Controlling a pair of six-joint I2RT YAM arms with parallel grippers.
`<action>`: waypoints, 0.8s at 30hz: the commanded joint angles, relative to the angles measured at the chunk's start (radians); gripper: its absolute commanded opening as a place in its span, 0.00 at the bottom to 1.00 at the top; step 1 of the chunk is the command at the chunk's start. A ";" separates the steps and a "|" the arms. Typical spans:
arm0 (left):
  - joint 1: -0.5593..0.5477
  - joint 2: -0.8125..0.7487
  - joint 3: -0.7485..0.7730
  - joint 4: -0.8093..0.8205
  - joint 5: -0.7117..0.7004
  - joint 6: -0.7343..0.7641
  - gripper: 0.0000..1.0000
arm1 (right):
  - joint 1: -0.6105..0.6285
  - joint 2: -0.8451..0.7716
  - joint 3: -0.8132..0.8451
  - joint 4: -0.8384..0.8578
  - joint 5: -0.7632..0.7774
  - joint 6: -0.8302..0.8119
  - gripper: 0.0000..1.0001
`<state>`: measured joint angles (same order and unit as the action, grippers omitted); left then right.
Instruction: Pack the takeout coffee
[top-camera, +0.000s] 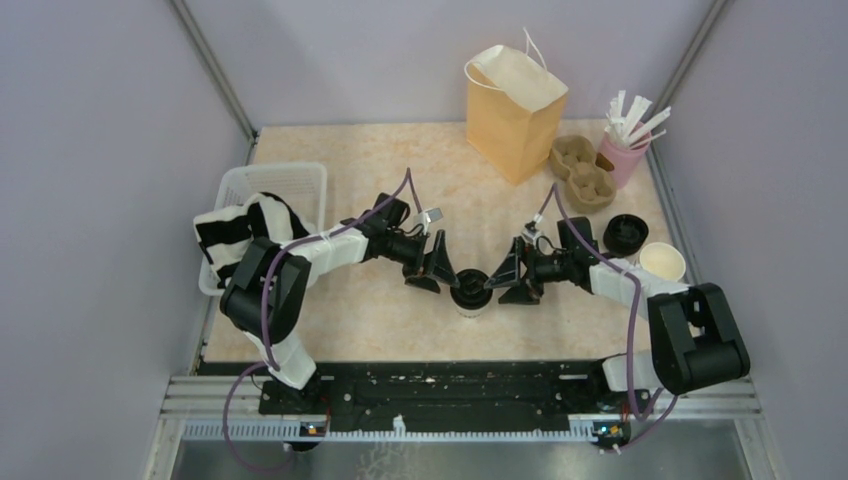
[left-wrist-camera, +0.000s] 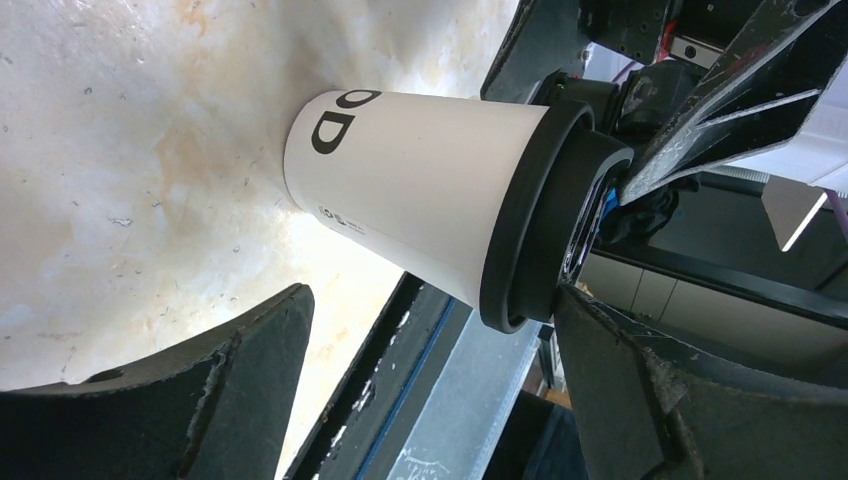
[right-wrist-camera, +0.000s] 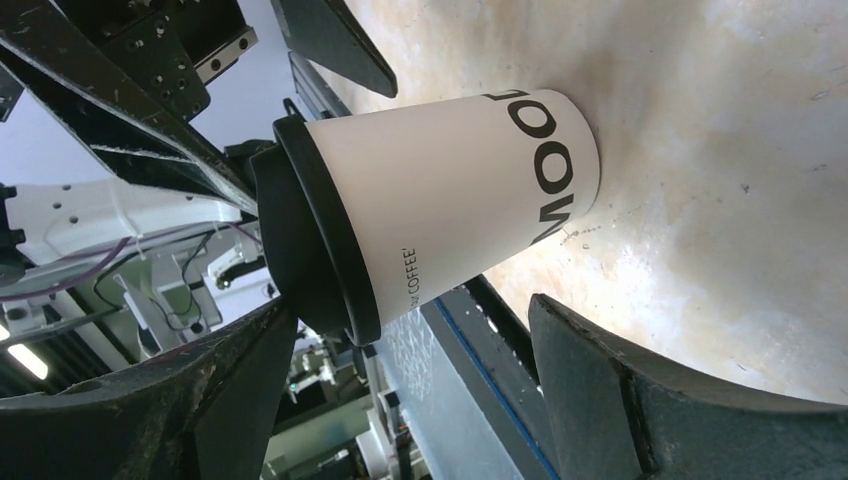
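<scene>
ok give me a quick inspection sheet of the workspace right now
surface: beige mottled table, scuffed
job's things: lidded coffee cup upright between the pincers; brown paper bag standing at the back
clutter: white basket with striped cloth, cardboard cup carrier, pink cup of straws, loose black lid, lidless white cup
grippers: left pincer and right pincer open, flanking the cup
cables: purple cable along each arm
surroundings: pale lavender walls

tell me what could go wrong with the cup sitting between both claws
1. The cup stands between the open left claw and right claw; a finger brushing it could tip it.
2. Both claws face each other closely, so they might collide if both move in.
3. The bag stands far back, its mouth seemingly partly folded; the cup could catch its rim.
</scene>
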<state>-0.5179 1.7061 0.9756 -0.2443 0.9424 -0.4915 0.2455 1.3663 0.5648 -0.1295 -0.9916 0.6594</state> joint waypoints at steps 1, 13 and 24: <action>0.002 -0.026 -0.007 -0.012 -0.011 0.030 0.93 | 0.018 0.013 0.015 0.079 -0.039 0.009 0.84; 0.002 0.098 -0.094 -0.046 -0.229 0.053 0.71 | -0.002 0.256 -0.139 0.318 0.143 0.070 0.64; 0.002 -0.032 -0.015 -0.092 -0.162 0.080 0.86 | 0.026 0.083 0.057 -0.039 0.144 -0.060 0.70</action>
<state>-0.5129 1.6859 0.9340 -0.1993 0.9581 -0.5262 0.2512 1.4910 0.5533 0.0963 -1.0931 0.7322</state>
